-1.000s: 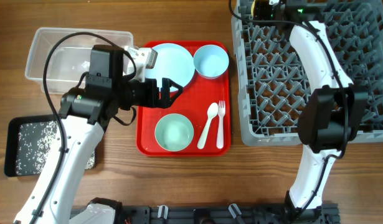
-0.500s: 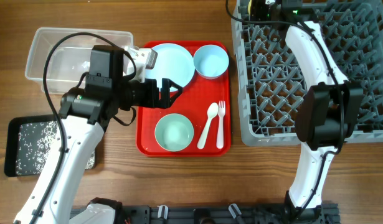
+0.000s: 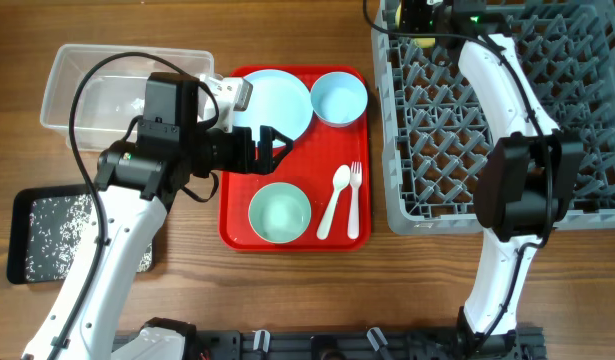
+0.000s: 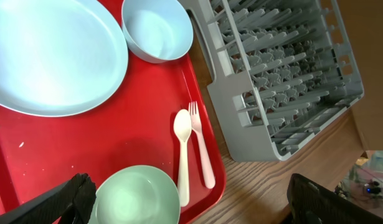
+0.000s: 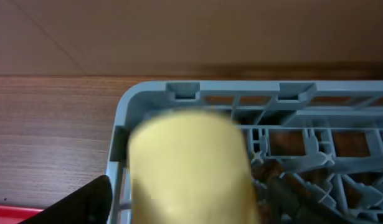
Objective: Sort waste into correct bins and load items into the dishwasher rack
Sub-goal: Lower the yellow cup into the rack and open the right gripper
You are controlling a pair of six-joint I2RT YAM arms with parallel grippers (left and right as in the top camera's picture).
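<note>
**A:** Checking right side first. Where's the yellow cup (image 5: 188, 168)?

**B:** Far-left corner of the dishwasher rack (image 3: 432, 150), just inside the rim, with pegs beside it. It's blurred in the wrist view, so I can't tell whether it stands upright or is seated on the grid.

**A:** Right gripper (image 5: 190, 202)?

**B:** Directly over the cup, jaws spread wider than it. One finger (image 5: 91, 199) shows a clear gap to the cup wall. The other side is dim, but I see no contact, so I read it as open with nothing gripped.

**A:** Left gripper (image 3: 277, 146)?

**B:** Hovers over the red serving tray (image 3: 232, 215), at the near edge of the pale blue plate (image 3: 272, 100). Fingers (image 4: 76, 193) are at full spread and empty.

**A:** Tray contents?

**B:** Plate at far left, blue bowl (image 3: 339, 98) at far right, just beside it. Green bowl (image 3: 280, 213) sits near-centre. White spoon (image 3: 334, 200) and fork (image 3: 355, 195) lie side by side to its right, heads pointing away.

**A:** Bins?

**B:** Clear tub (image 3: 77, 85) is at the far left of the table, partly under the left arm, and I can't make out its contents. Black tray (image 3: 27, 215) is nearer, with crumbly scraps (image 3: 62, 225) spread across its floor.
</note>
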